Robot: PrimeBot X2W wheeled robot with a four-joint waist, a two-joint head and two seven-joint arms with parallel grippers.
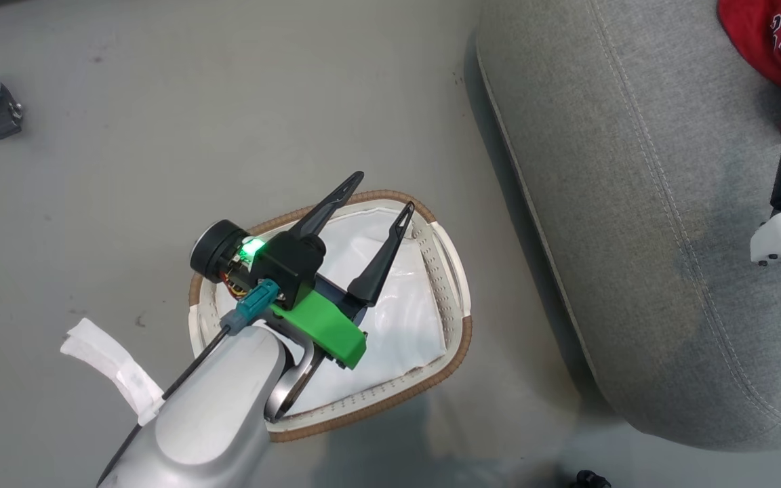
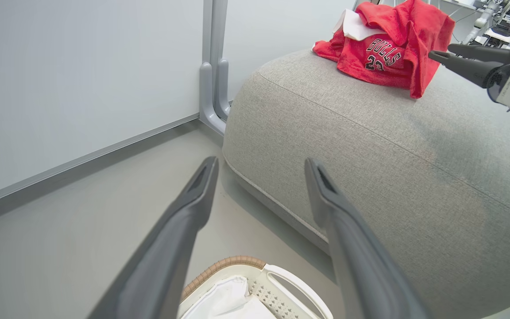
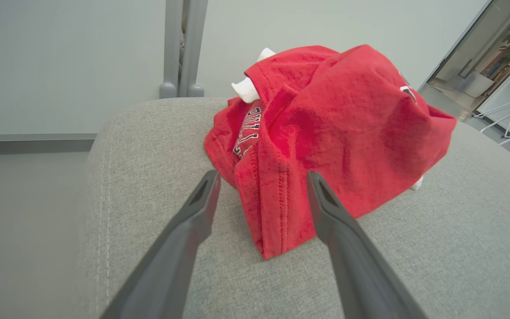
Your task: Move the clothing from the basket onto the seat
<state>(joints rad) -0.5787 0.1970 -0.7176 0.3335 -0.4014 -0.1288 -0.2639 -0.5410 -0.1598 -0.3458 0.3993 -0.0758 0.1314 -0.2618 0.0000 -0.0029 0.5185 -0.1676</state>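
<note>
Crumpled red clothing point(image 3: 334, 133), BULLS print, perhaps two garments, on seat point(image 3: 148, 155)

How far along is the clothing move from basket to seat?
Done: the red clothing lies heaped on the seat; the basket visibly holds just its white liner. In hand: nothing, left tool open over the basket, right tool open by the clothing. Left: seemingly nothing, though the left arm hides part.
</note>
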